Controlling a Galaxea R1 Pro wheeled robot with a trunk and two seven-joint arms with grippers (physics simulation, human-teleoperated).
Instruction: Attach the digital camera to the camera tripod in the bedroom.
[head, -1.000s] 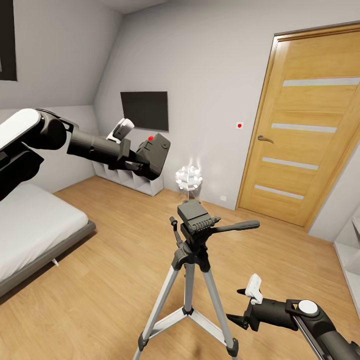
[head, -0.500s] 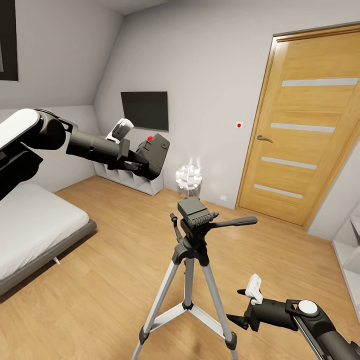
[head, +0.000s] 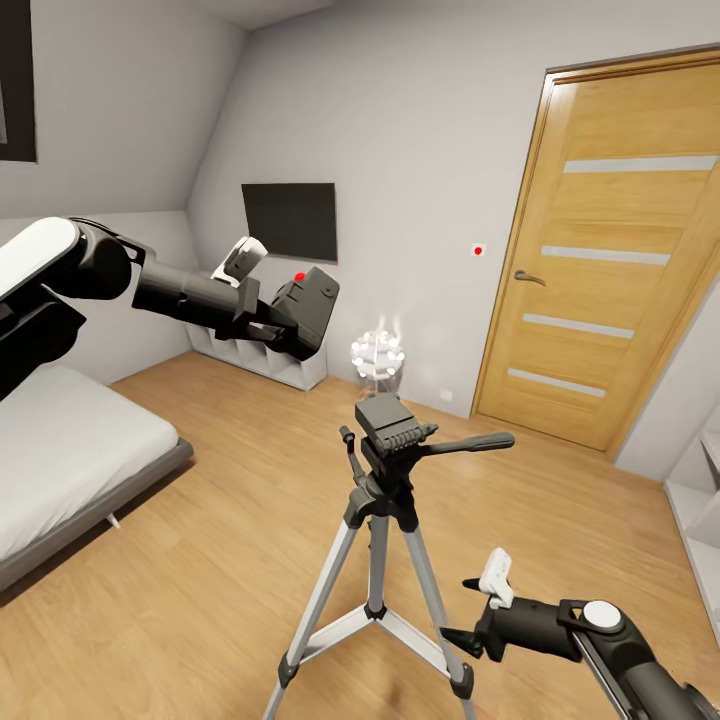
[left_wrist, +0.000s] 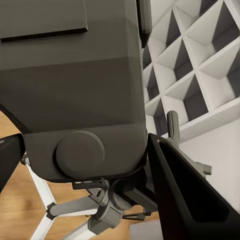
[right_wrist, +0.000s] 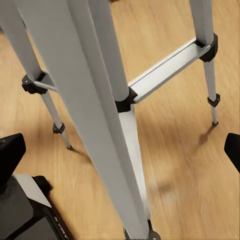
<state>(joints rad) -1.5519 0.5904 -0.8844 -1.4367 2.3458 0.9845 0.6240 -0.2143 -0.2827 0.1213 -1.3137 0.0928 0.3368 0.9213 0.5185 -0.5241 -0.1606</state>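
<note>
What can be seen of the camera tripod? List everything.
The camera tripod stands upright on the light wood floor, three silver metal legs spread, joined by flat silver braces at black joints, with black feet. Its black head carries a ridged, bare mounting plate and a long pan handle pointing toward the door. Nothing touches it except the floor.

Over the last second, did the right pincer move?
Yes. The right pincer shifted left, closer to the camera tripod leg, which stayed put over the last half second.
</note>
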